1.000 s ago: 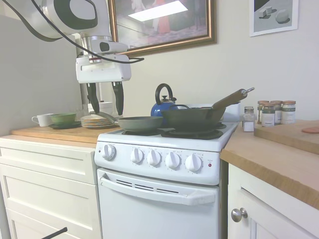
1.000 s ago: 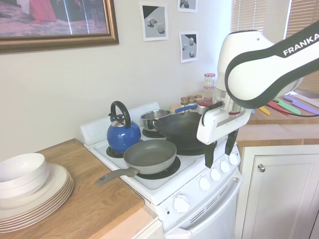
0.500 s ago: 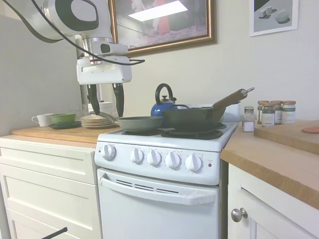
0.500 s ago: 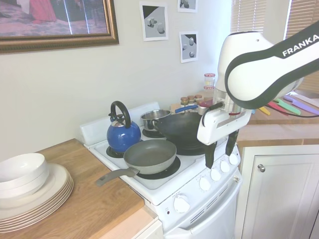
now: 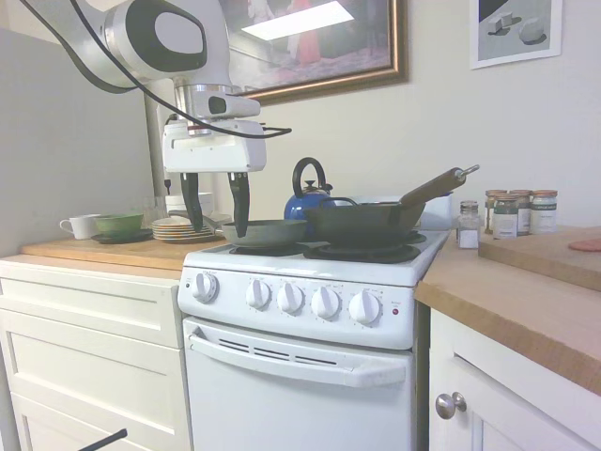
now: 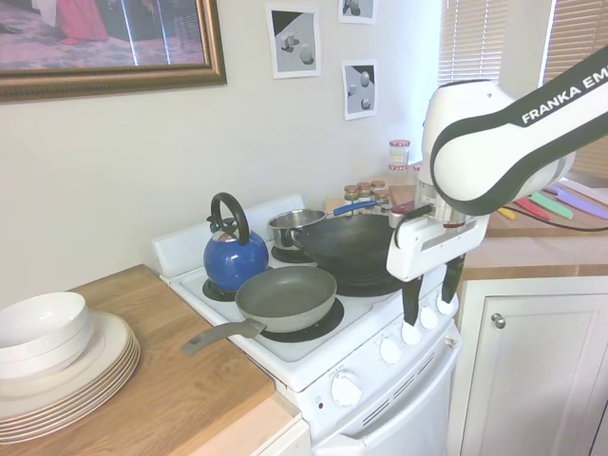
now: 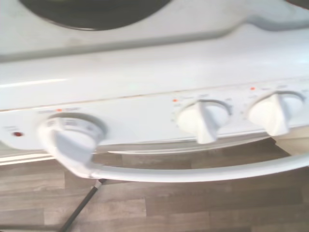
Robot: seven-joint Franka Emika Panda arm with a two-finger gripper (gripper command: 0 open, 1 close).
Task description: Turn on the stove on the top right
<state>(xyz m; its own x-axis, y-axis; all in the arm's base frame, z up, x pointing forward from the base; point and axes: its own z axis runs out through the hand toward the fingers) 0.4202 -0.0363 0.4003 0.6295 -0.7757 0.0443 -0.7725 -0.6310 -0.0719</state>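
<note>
The stove (image 5: 300, 376) is a narrow white range with a row of round white knobs (image 5: 290, 298) and a small red light (image 5: 395, 311) on its front panel. My gripper (image 5: 219, 230) hangs open, fingers pointing down, above the panel's front edge and holding nothing. In the second exterior view the gripper (image 6: 429, 309) overlaps the knobs (image 6: 390, 350) near the wok end. The wrist view looks down on three knobs (image 7: 203, 118), the red light (image 7: 17, 134) and the oven handle (image 7: 193, 171).
On the burners sit a grey frying pan (image 6: 287, 294), a blue kettle (image 6: 233, 252), a black wok (image 6: 351, 247) and a small steel pot (image 6: 294, 226). Stacked plates (image 6: 57, 370) rest on the wooden counter; spice jars (image 5: 512, 214) stand on the other side.
The gripper has moved sideways along the stove front, away from the plates' counter, and a little lower toward the knobs. It stays open. Nothing on the stove has moved.
</note>
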